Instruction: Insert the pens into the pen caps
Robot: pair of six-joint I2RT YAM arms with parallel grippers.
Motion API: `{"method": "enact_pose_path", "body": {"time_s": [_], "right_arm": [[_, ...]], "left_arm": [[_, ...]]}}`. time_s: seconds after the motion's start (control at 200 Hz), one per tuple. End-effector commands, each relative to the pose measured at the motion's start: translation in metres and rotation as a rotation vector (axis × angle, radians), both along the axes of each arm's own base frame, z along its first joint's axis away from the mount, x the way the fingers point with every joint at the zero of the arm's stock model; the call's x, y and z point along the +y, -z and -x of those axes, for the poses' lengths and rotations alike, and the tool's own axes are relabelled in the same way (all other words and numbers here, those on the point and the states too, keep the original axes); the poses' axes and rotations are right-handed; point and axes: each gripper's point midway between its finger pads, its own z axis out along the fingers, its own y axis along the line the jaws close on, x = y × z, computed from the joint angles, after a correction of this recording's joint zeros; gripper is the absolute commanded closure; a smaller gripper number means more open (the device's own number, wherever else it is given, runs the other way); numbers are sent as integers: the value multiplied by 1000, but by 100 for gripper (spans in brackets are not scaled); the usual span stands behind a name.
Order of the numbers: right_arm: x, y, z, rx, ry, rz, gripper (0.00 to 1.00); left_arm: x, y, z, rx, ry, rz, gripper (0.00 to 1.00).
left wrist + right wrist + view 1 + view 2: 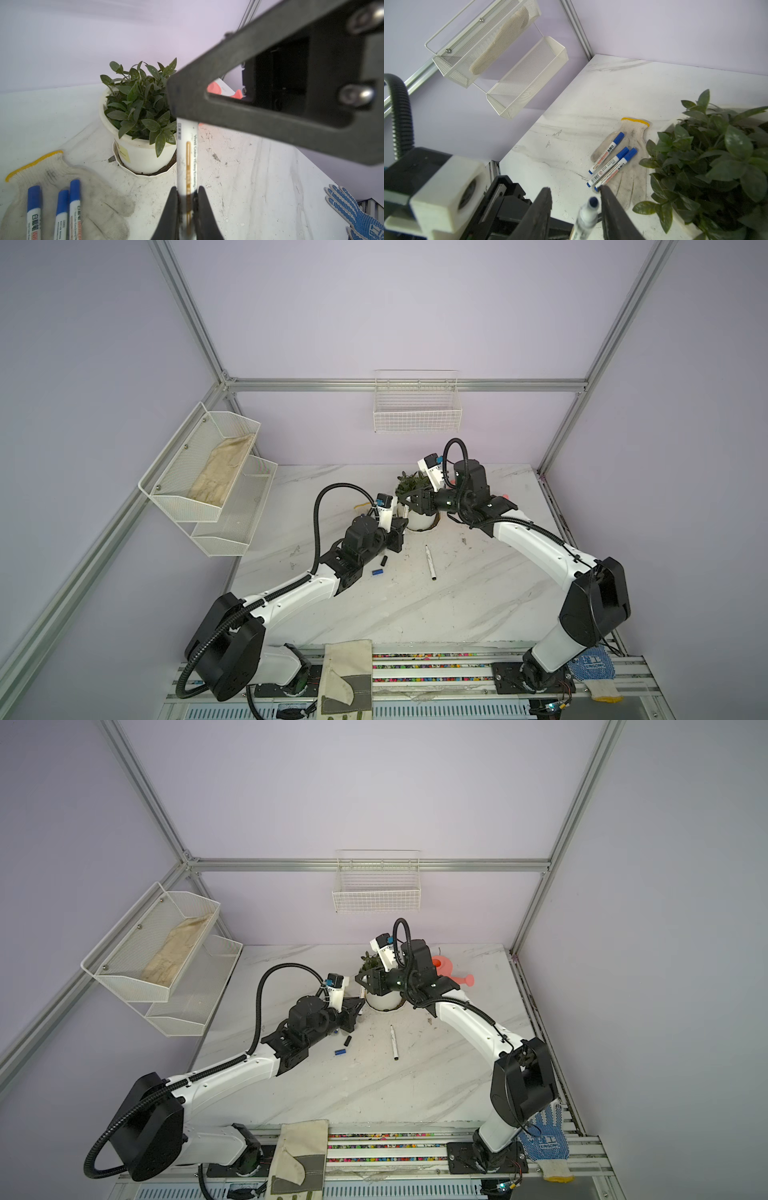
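By the pot [143, 153], left claw [187, 189] clenched on held pen [187, 155]. Right claw [575, 188] released, jaws straddling that pen's blue tip, a gap showing on one side. Three capped pens [607, 166] lie on a glove [631, 180]. On the tabletop [415, 614]: loose pen [430, 563], black cap [384, 561], blue cap [377, 571].

Left arm [291, 597] and right arm [536, 547] reach inward, facing each other. Left end effector [187, 188] clamps a pen [187, 155]; right end effector [575, 188] stands parted around its tip.
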Motion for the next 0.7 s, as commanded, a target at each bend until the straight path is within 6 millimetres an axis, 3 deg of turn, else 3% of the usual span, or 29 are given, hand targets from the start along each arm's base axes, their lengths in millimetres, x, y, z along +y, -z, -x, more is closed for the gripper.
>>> {"method": "enact_pose_path", "body": {"time_s": [0.0, 0.11, 0.215, 0.31, 0.345, 0.485, 0.695], "right_arm": [[6, -5, 6, 1, -39, -11, 63], [7, -1, 8, 11, -45, -6, 71], [7, -4, 9, -2, -45, -16, 86], [9, -7, 13, 2, -70, -40, 94], [9, -6, 15, 4, -79, -43, 95], [11, -10, 22, 3, -112, -55, 98], [11, -12, 26, 1, -128, -59, 100]], "left_arm": [[2, -15, 7, -57, 13, 47, 100], [3, -16, 6, -62, 8, 46, 100], [2, -15, 7, -61, 16, 45, 100], [-2, -14, 8, -58, 39, 48, 100], [-3, -14, 8, -54, 38, 51, 100], [-2, -11, 3, -33, 16, 38, 74], [-1, -18, -5, -56, 20, 19, 73]]}}
